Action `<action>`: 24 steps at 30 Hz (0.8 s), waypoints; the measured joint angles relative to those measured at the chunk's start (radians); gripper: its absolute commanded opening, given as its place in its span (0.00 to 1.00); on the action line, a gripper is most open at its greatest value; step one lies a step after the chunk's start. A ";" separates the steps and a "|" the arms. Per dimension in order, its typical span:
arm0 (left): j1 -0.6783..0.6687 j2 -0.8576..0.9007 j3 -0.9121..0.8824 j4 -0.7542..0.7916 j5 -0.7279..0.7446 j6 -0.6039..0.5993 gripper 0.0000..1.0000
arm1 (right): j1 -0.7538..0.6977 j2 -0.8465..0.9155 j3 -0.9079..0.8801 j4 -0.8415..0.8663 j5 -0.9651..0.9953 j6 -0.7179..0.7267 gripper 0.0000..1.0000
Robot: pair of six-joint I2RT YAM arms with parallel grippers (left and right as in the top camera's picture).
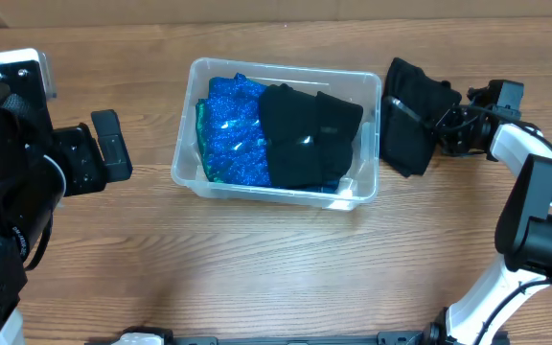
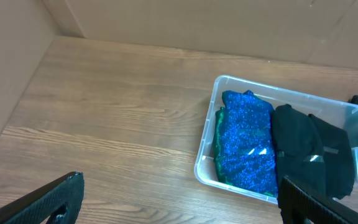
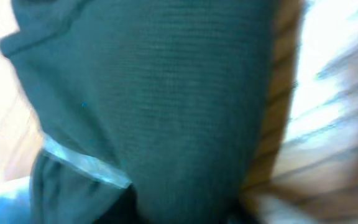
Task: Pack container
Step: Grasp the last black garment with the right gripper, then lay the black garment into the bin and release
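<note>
Here, ribbed black cloth (image 1: 412, 113) beside clear rounded container (image 1: 257, 189).

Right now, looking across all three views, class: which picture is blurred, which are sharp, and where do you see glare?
Right wrist view: blurred throughout, with the black cloth filling it at close range. Overhead view: sharp, with small glare spots on the blue glittery fabric inside the container. Left wrist view: sharp on the table, with glare on the same fabric.

Wood-grain table (image 1: 257, 259), beige wall (image 2: 166, 18) behind
</note>
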 measured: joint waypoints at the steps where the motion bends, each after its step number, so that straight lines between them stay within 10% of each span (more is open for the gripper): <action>1: 0.000 0.000 0.000 0.000 0.000 0.000 1.00 | 0.000 -0.006 0.000 -0.015 -0.016 0.002 0.16; 16: 0.000 0.000 0.000 0.000 0.000 0.000 1.00 | 0.138 -0.755 0.039 -0.281 -0.071 -0.019 0.12; 24: 0.000 0.000 0.000 0.000 0.000 0.000 1.00 | 0.502 -0.747 0.045 -0.226 -0.104 0.016 0.12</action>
